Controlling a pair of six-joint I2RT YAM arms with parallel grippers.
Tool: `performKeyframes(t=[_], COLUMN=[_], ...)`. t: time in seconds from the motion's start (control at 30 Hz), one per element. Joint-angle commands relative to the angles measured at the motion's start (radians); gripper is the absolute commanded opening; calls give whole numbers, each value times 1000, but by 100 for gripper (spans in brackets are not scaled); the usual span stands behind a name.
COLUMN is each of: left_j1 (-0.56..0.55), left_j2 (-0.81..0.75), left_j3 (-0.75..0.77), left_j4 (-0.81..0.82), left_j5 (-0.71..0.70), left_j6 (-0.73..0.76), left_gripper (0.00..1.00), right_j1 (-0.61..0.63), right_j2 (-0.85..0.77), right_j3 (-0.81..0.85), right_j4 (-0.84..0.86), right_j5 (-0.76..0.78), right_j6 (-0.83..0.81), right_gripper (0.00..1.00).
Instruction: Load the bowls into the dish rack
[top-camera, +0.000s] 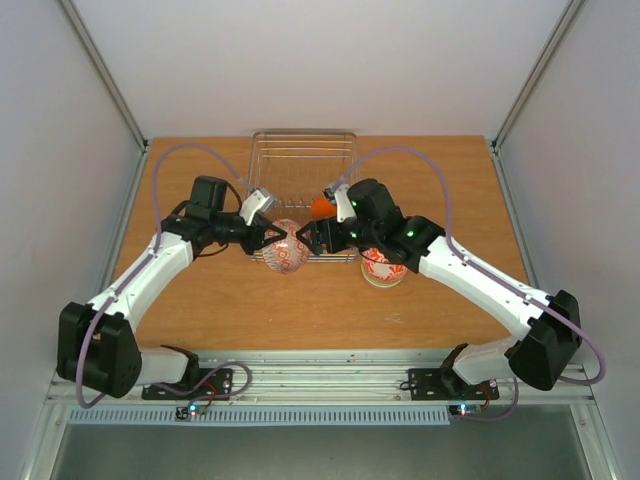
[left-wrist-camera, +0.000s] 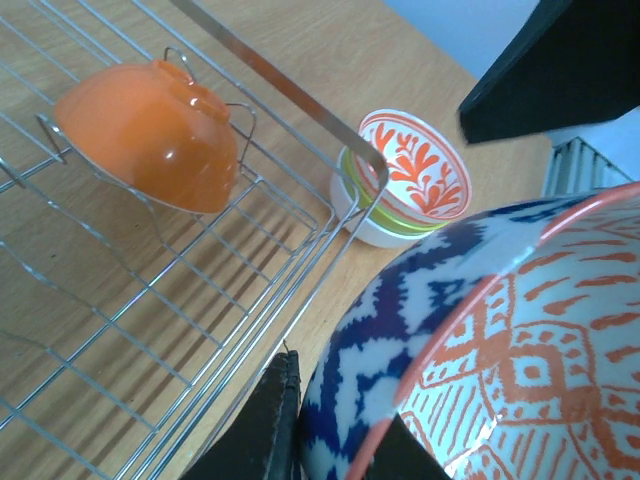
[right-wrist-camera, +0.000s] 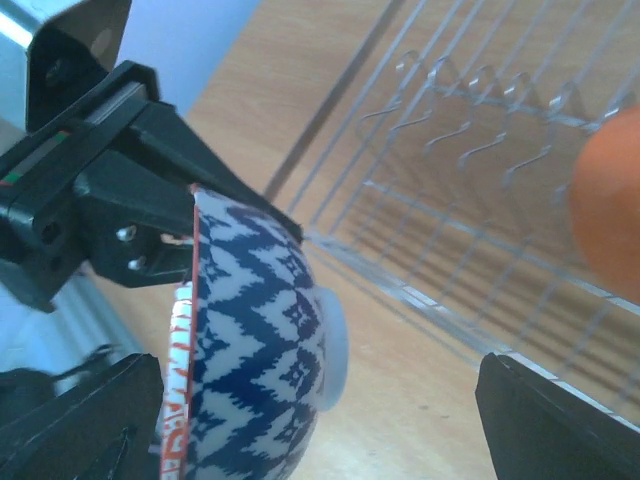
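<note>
My left gripper (top-camera: 270, 240) (left-wrist-camera: 335, 440) is shut on the wall of a blue-and-white patterned bowl (top-camera: 288, 252) (left-wrist-camera: 420, 330) (right-wrist-camera: 255, 340), whose inside has a red pattern. It holds the bowl on edge just in front of the dish rack (top-camera: 303, 150) (left-wrist-camera: 260, 70) (right-wrist-camera: 470, 190). My right gripper (top-camera: 308, 238) (right-wrist-camera: 320, 430) is open, with its fingers on either side of that bowl's base and not gripping it. An orange bowl (top-camera: 322, 207) (left-wrist-camera: 150, 135) (right-wrist-camera: 605, 200) leans on the rack's prongs. A stack of bowls (top-camera: 382, 268) (left-wrist-camera: 405, 180), red-patterned on top with lime green below, stands right of the rack.
The wooden table (top-camera: 200, 320) is walled by white panels at the back and sides. My right arm (top-camera: 470, 270) reaches over the bowl stack. A metal rail (top-camera: 320, 375) runs along the near edge.
</note>
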Motion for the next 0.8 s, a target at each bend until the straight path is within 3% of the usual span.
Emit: performKeyframes(t=[0.0, 0.4, 0.77], left_j1=[27, 93, 94], left_j2=[-30, -3, 10], left_j3=[-8, -20, -17], left_j4=[54, 84, 75], left_j5=[124, 288, 376], left_j6=[16, -17, -9], left_gripper=[0, 0, 1], right_j1=[-56, -67, -68], right_j2=[-38, 15, 56], right_j3=[-101, -198, -187], right_j4=[217, 455, 554], right_j5=[-308, -498, -587], right_j6=[150, 271, 325], right_gripper=[88, 90, 90])
